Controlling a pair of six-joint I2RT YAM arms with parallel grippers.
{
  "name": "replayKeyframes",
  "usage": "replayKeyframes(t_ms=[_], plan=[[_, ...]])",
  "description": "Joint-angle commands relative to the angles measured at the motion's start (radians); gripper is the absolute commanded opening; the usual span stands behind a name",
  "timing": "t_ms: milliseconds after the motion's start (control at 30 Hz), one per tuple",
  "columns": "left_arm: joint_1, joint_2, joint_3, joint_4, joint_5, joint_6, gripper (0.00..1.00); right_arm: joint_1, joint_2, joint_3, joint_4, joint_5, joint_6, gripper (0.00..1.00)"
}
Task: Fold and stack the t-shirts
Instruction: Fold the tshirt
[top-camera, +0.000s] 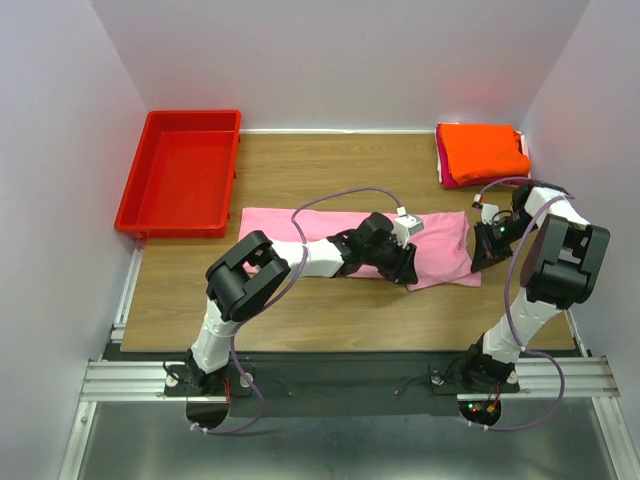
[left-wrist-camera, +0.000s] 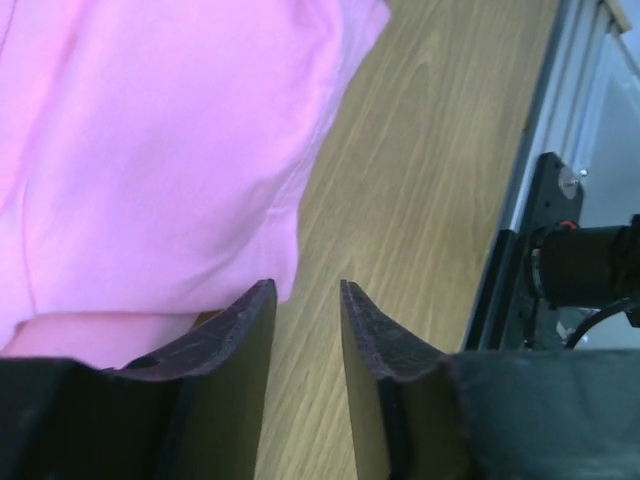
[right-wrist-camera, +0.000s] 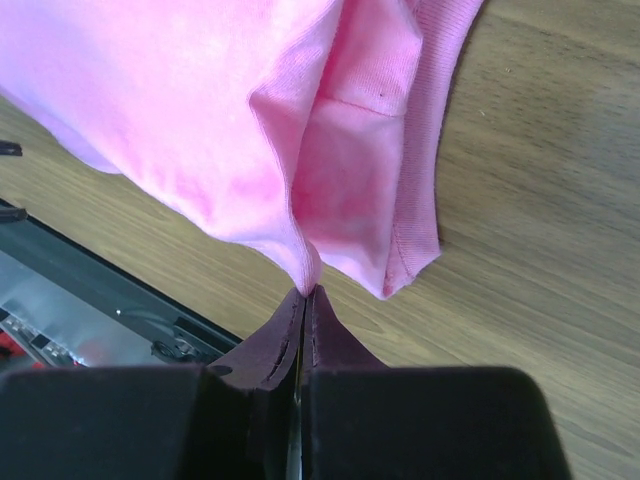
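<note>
1. Looking down from the top external view, the light pink t-shirt (top-camera: 440, 245) lies flat across the middle of the wooden worktop (top-camera: 330, 305). The left hand (top-camera: 405, 268) rests over its near edge and the right hand (top-camera: 487, 257) sits at its right end. An orange t-shirt (top-camera: 482, 150) lies folded on a darker pink-red one (top-camera: 447, 181) in the far right corner, and a red tray (top-camera: 180, 172) stands far left.
2. From the left wrist, the left hand's fingers (left-wrist-camera: 245, 330) stand narrowly apart over bare wood, holding nothing, beside the shirt's edge.
3. From the right wrist, the right hand is pinched closed on a fold of the pink cloth.
</note>
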Motion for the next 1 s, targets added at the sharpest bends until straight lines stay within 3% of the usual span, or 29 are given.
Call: replayKeyframes(t_ms=[0,700,833,967], plan=[[-0.001,-0.053,-0.022,-0.034,-0.06,-0.01,0.45,-0.008,-0.023,0.023,-0.024,-0.025,-0.009,0.01],[-0.018,0.081,0.044,-0.041,-0.038,-0.048,0.43,-0.008,-0.007,0.031,-0.032,-0.043,-0.006,0.01],[-0.018,0.079,0.038,-0.025,-0.02,-0.048,0.33,-0.008,-0.016,0.026,-0.038,-0.045,-0.008,0.01],[-0.019,0.058,0.016,-0.011,-0.029,-0.044,0.12,-0.008,-0.022,0.031,-0.047,-0.06,-0.011,0.01]])
